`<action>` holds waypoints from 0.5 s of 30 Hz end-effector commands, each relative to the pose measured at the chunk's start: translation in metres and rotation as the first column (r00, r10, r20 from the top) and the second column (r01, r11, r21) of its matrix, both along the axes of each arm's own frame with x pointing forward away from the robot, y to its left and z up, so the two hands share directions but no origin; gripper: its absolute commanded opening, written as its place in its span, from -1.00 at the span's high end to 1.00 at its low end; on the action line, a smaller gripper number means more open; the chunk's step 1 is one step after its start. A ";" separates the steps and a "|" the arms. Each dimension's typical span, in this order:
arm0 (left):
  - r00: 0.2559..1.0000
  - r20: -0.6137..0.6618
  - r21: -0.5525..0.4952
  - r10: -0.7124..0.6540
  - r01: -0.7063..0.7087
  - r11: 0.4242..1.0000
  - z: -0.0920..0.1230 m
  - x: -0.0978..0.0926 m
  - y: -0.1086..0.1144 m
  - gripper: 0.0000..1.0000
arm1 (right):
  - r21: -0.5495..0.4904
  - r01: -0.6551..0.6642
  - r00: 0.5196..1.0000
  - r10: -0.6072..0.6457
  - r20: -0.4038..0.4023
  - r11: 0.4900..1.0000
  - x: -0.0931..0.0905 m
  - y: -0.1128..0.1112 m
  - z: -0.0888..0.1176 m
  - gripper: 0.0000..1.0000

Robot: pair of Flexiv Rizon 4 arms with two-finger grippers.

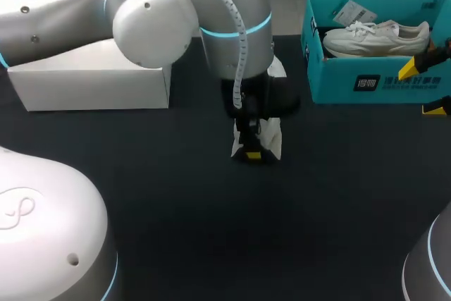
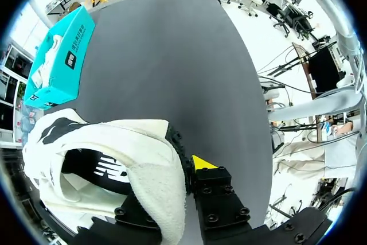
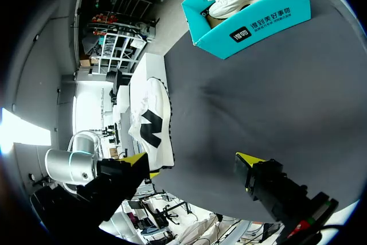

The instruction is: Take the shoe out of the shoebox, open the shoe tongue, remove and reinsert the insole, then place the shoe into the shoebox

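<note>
Left gripper (image 1: 252, 151) is clamping the black-and-white shoe (image 2: 114, 142) by its collar, well left of the shoebox (image 1: 366, 82) and nearer than it. Right gripper (image 3: 192, 160) is hanging wide open, holding nothing, just in front of the shoebox's front wall. Farther back, a white sneaker (image 1: 373, 37) is lying inside the shoebox, and a white box (image 1: 91, 86) is sitting well to its left.

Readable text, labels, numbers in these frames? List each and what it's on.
Black label on the teal shoebox: white print, too blurred to read.
Paper tag inside the shoebox: print too small.
Inside the black-and-white shoe: white logo mark, no readable words.
Nothing else legible.
</note>
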State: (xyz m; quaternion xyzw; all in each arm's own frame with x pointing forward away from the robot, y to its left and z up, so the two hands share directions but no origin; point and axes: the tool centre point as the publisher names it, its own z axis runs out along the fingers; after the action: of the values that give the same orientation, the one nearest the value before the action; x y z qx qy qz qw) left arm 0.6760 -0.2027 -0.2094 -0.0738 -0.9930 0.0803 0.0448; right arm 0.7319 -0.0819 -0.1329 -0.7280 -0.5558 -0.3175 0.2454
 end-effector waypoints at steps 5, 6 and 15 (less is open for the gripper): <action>0.999 0.050 -0.025 0.003 -0.002 1.000 0.033 -0.001 0.011 1.00 | -0.001 0.001 1.000 -0.001 -0.001 1.000 0.000 0.000 -0.001 -1.00; 0.999 0.050 -0.025 0.003 -0.002 1.000 0.033 -0.001 0.011 1.00 | -0.001 0.001 1.000 -0.001 -0.001 1.000 0.000 0.000 -0.001 -1.00; 0.999 0.050 -0.025 0.003 -0.002 1.000 0.033 -0.001 0.011 1.00 | -0.001 0.001 1.000 -0.001 -0.001 1.000 0.000 0.000 -0.001 -1.00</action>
State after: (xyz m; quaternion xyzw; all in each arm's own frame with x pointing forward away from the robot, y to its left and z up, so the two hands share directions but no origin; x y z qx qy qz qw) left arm 0.6750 -0.1937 -0.1774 -0.0743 -0.9931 0.0888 0.0200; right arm 0.7319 -0.0819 -0.1329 -0.7280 -0.5558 -0.3175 0.2454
